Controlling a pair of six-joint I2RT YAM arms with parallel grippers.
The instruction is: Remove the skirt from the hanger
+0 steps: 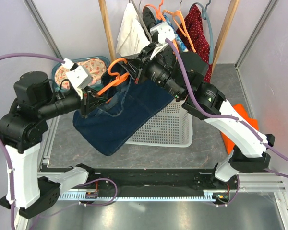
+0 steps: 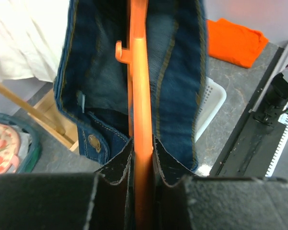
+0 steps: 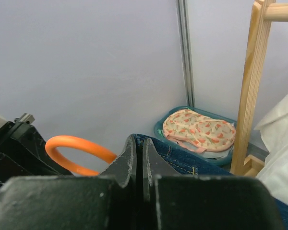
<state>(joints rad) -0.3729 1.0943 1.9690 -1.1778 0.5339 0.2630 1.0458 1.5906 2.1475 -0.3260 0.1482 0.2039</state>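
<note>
The left arm is reaching in from the left of the white basket, its forearm lying level, and the left gripper is clamping the flat bar of the orange hanger between its two pads. The right arm is stretching from the right of the basket, rising over it and bending down toward the hanger's hook. The right gripper is showing its jaws pressed together at the waistband edge, and whether any denim is pinched between them cannot be told. The denim skirt is hanging on the hanger above the basket's left side, its hem drooping past the basket's left edge. The left wrist view is looking straight down the hanger bar into the open waistband, showing a metal button and an orange cloth lying beyond the basket. The right wrist view is showing the hook's curve beside the closed fingers. Behind the basket a teal tub is holding a floral cloth. A wooden rack there is carrying a white garment, a red dotted garment and several spare hangers. Counted: two arms, one skirt, one held hanger, one white basket, one tub.
</note>
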